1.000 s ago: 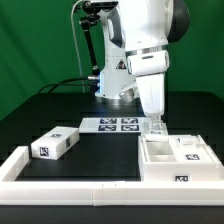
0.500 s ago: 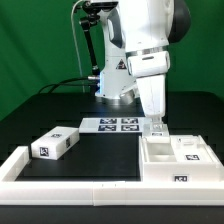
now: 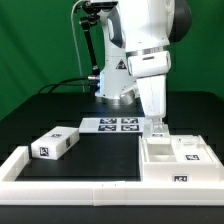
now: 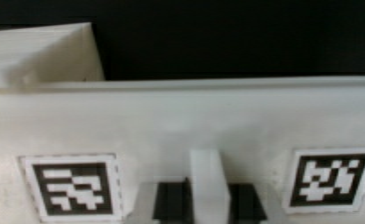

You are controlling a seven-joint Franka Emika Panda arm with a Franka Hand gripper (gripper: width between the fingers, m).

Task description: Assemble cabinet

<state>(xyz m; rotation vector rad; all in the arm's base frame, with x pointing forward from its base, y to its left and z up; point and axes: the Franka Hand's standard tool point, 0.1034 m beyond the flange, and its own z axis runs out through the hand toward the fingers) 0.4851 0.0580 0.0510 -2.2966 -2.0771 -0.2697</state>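
The white cabinet shell (image 3: 176,163) lies on the black table at the exterior view's right, its compartments facing up and tags on its walls. My gripper (image 3: 156,126) holds a separate door panel at its far wall. In the wrist view the door panel (image 4: 179,115) fills the frame with two tags. My gripper (image 4: 205,205) has its dark fingers (image 4: 168,203) pressed on either side of a narrow white upright handle of the door panel. A small white tagged drawer block (image 3: 55,144) lies apart at the exterior view's left.
The marker board (image 3: 116,125) lies flat at the back centre, in front of the arm's base. A long low white border rail (image 3: 70,182) runs along the table's front and up the exterior view's left side. A green backdrop stands behind.
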